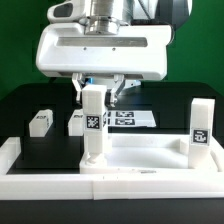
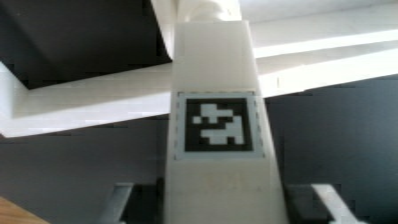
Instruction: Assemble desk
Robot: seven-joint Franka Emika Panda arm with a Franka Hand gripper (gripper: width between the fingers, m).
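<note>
The white desk panel [image 1: 145, 152] lies at the front of the black table. One leg block [image 1: 93, 125] with a square tag stands upright on the panel's corner at the exterior view's left. A second leg [image 1: 200, 125] stands on the corner at the right. Two more leg blocks [image 1: 40, 122] [image 1: 74, 121] lie loose on the table behind. My gripper [image 1: 97, 94] is closed on the top of the left leg. In the wrist view the leg [image 2: 221, 120] runs between my fingers [image 2: 132, 203], and the panel [image 2: 80, 100] lies below.
The marker board [image 1: 128, 117] lies flat behind the panel. Long white bars [image 1: 10, 152] edge the table at the front and left. Black table surface shows around the loose legs.
</note>
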